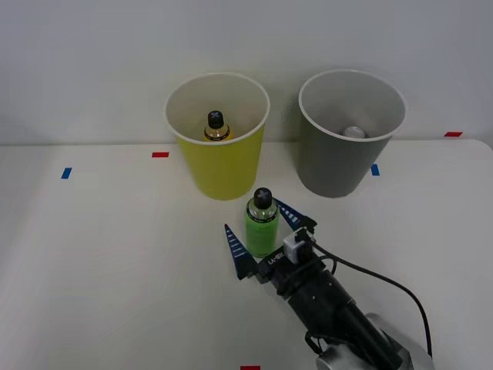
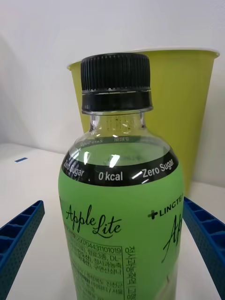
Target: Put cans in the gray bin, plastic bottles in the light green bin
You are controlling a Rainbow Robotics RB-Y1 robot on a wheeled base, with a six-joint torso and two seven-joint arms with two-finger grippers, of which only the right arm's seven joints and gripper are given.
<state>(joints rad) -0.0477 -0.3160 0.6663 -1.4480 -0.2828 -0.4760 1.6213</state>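
Green bottle (image 1: 262, 227) stands between the right gripper (image 1: 264, 237) jaws, spread wide and gripping nothing; closing off-centre could tip it, light green bin (image 1: 219, 166) at 11 o'clock

The white counter (image 1: 115, 270) meets a pale wall (image 1: 92, 69) at its far edge. Small tape marks lie on it: blue (image 1: 66, 173) and red (image 1: 160, 154) toward the left, blue (image 1: 374, 169) and red (image 1: 453, 134) toward the right, and red (image 1: 250, 368) at the near edge.

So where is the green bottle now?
In the front view the green bottle stands on the table just before the light green bin, between the open fingers of the right hand.
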